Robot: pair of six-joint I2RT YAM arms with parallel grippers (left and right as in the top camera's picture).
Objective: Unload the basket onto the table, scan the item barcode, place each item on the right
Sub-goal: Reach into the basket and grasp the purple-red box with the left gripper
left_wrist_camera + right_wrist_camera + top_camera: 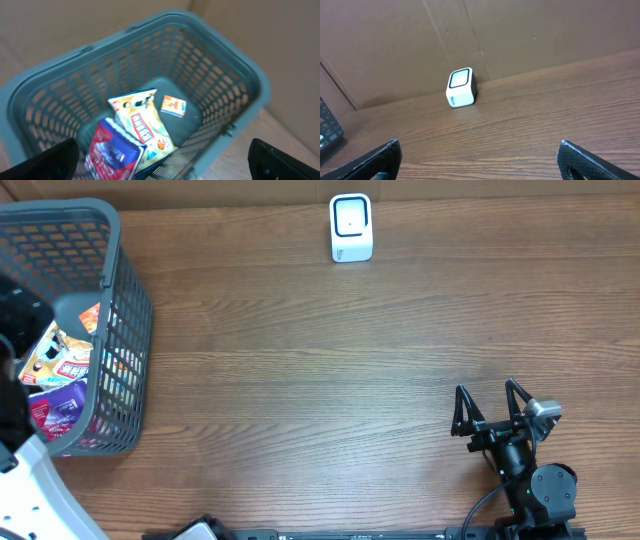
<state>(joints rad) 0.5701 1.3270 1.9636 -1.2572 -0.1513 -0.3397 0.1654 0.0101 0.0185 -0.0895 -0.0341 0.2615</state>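
Left gripper [165,162] hangs wide open and empty above the snack bag [142,125], which lies on top in the basket [235,70]. It's probably light, soft and slick, so pinch across its narrow width. Its long axis runs down the frame, leaning right. A red packet [112,152] overlaps it. The scanner [351,227] stands top centre on the bench [300,360]; the right gripper [487,395] is spread and empty, lower right.

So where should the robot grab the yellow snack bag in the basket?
Probably its top edge, pinched from straight above. The bag lies on the pile, the basket walls block sideways approaches, and the red pouch covers its lower corner, while the top edge looks free. The open left end effector hangs over it.
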